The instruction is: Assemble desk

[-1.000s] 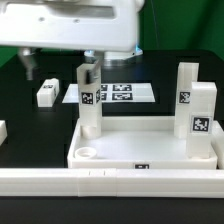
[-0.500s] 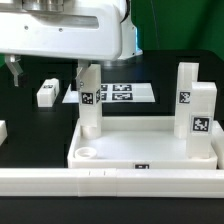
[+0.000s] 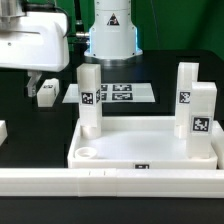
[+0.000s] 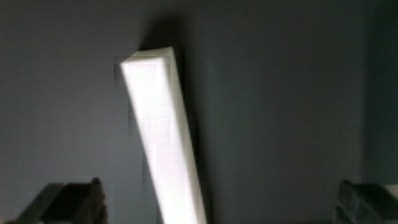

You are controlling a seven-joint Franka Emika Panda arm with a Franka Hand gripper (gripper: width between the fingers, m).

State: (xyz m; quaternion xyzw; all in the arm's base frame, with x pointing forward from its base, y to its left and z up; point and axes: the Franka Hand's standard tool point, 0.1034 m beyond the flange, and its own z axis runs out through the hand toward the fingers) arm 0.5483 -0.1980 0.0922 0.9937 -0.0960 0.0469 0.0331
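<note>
The white plastic tray-like tabletop (image 3: 140,150) sits on the black worktop (image 3: 30,110) with three white square block legs standing in its corners, one at the exterior view's left (image 3: 89,98), two at the right (image 3: 186,95). The gripper (image 3: 40,88) hangs with fingers apart, holding nothing, just beside a loose leg (image 3: 47,93). The marker board (image 3: 118,94) lies behind.

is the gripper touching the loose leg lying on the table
No. In the exterior view the gripper hangs just left of the loose leg, its fingers still well above the table.
</note>
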